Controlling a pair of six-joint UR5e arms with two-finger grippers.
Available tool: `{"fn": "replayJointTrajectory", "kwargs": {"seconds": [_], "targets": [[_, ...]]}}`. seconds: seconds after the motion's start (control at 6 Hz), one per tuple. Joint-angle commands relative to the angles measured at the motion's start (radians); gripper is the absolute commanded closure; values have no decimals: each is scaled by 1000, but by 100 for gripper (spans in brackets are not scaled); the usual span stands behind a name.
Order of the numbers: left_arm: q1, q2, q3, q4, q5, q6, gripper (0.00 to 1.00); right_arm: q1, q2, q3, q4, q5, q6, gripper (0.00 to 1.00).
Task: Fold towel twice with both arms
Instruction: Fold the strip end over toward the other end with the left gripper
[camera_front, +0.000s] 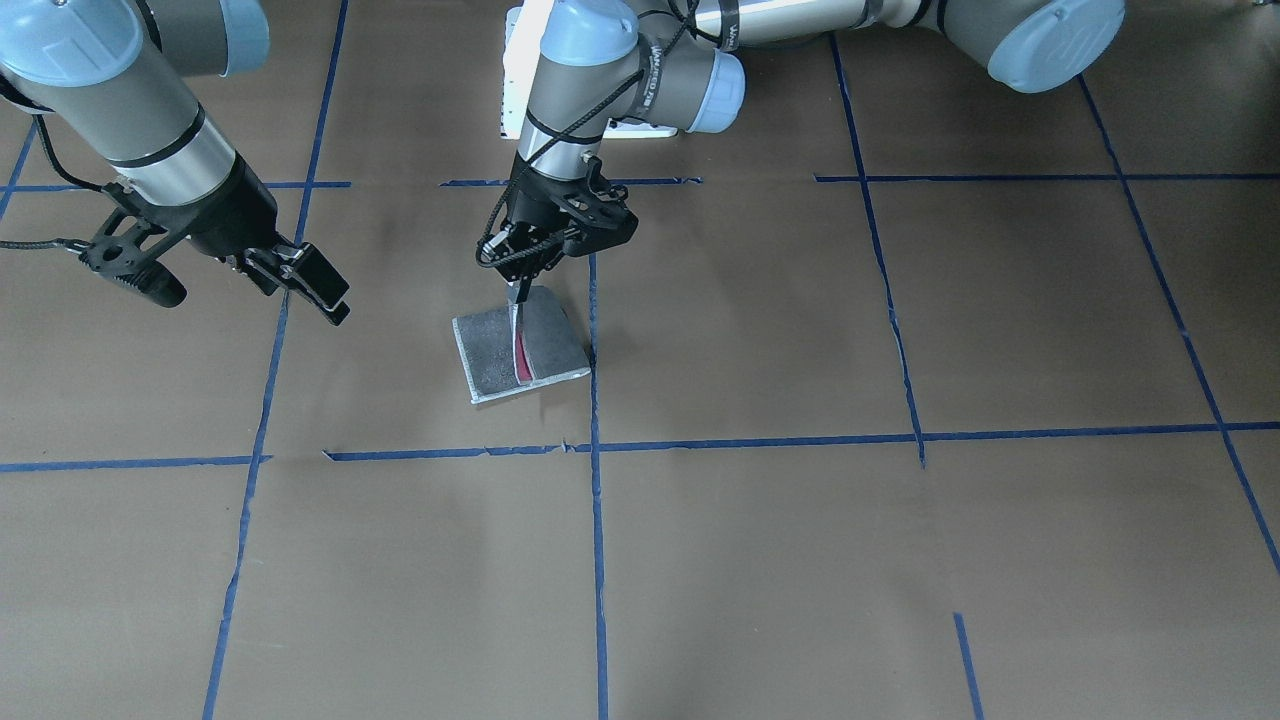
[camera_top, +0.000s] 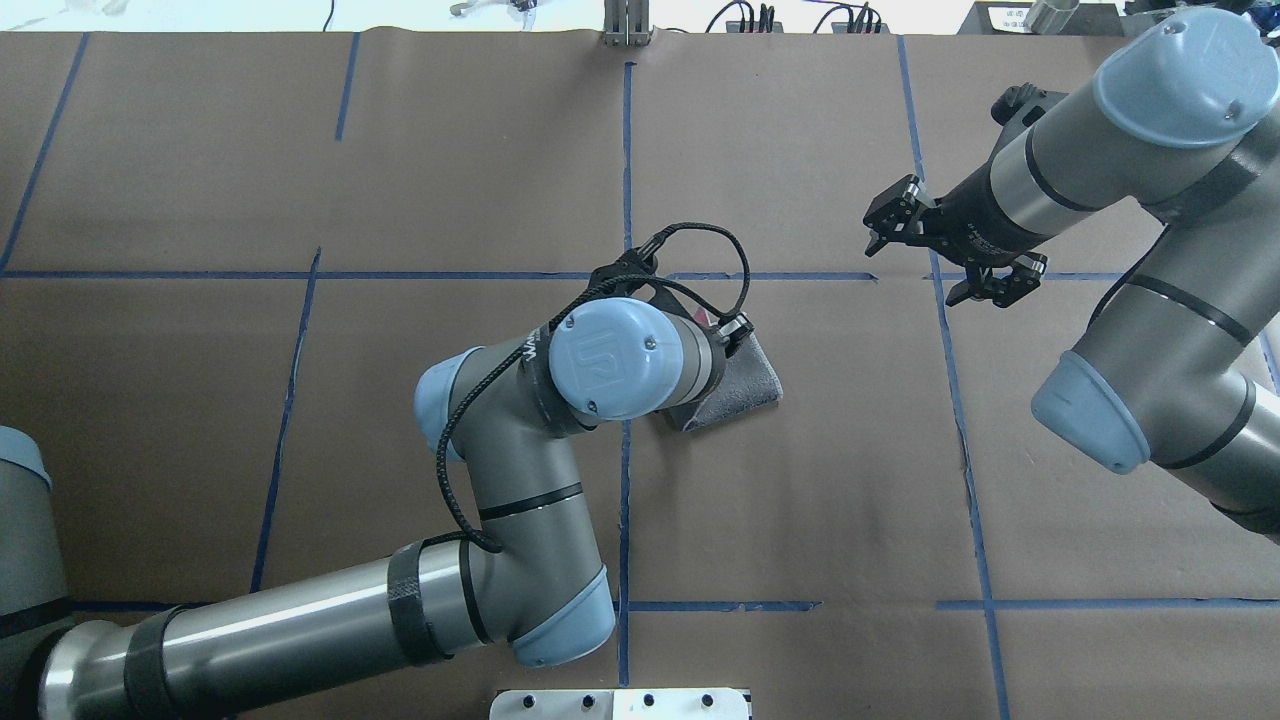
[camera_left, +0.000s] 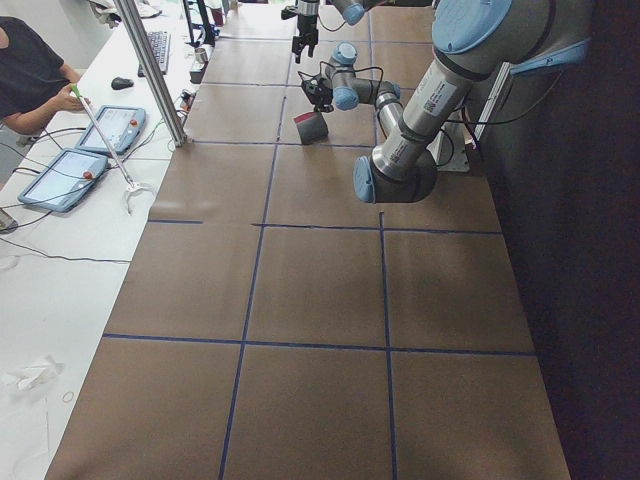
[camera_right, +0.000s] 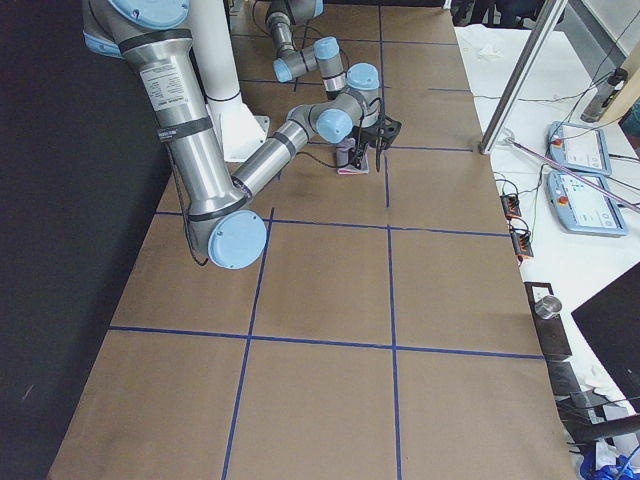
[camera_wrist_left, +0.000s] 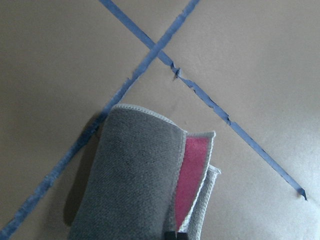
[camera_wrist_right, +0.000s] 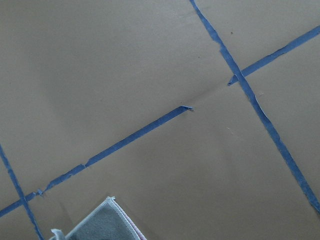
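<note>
Left arm (camera_top: 480, 520): it is reaching in over the middle of the table (camera_front: 800, 560) and bending down over the towel (camera_front: 500, 355).
Left gripper (camera_front: 520, 292): its fingers are squeezing together on one lifted edge of the towel.
Towel: it is lying folded on the brown table, grey side up, just beside a blue tape line (camera_front: 597, 560). The pinched flap is standing up, and a strip of pink is showing under it.
Right gripper (camera_top: 915, 262): its fingers are spreading wide apart and holding nothing. It is hanging above the table, well apart from the towel.
Right arm (camera_top: 1150, 330): it is coming in from the side and bending toward the middle.
</note>
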Motion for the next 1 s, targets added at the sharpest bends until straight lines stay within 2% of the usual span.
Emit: {"fn": "replayJointTrajectory", "kwargs": {"seconds": [0.0, 0.17, 0.33, 0.5, 0.67, 0.83], "targets": [[17, -115, 187, -81, 58, 0, 99, 1, -6, 2, 1, 0, 0, 0], [18, -150, 259, -166, 65, 77, 95, 4, -21, 16, 1, 0, 0, 0], [18, -190, 317, -173, 97, 198, 65, 18, -85, 46, 7, 2, -5, 0], [18, -163, 319, -214, 102, 212, 1, 24, -95, 56, 5, 2, -26, 0], [17, -154, 295, -249, 100, 215, 0, 26, -95, 61, 5, 3, -26, 0], [12, -117, 217, -246, 99, 218, 0, 26, -97, 58, 5, 2, -26, 0]]}}
